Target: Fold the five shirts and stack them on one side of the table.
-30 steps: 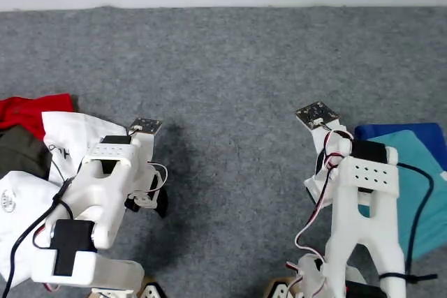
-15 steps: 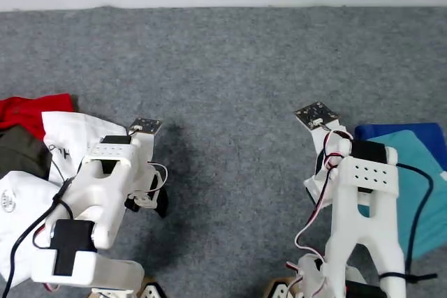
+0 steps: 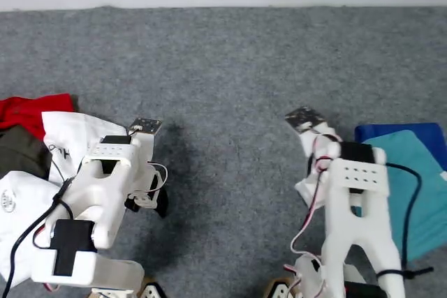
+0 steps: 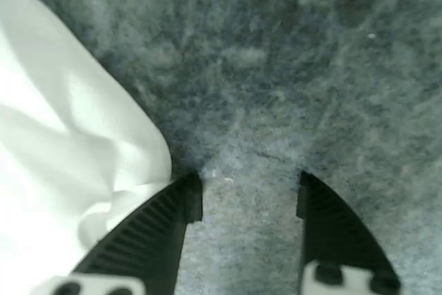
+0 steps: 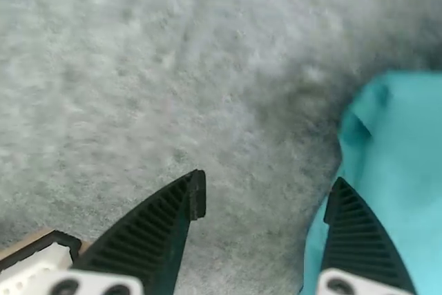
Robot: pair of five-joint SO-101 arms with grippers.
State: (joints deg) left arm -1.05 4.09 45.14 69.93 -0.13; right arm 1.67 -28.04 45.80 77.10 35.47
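Left gripper: jaws apart, empty, low over the table, just beside the white shirt at the left edge. Right gripper: jaws apart, empty, just beside the teal shirt at the right edge. Teal shirt lies on the blue shirt. Farther back left: dark shirt, then red shirt.

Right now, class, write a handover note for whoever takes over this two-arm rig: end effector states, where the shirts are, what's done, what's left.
Left end effector: open, empty, beside the white shirt.
Right end effector: open, empty, beside the teal shirt.
Apparently done: teal shirt lies flat on the blue shirt at the right side of the table.
Left to do: red shirt, dark shirt and the white one, heaped at the left, need folding and stacking.
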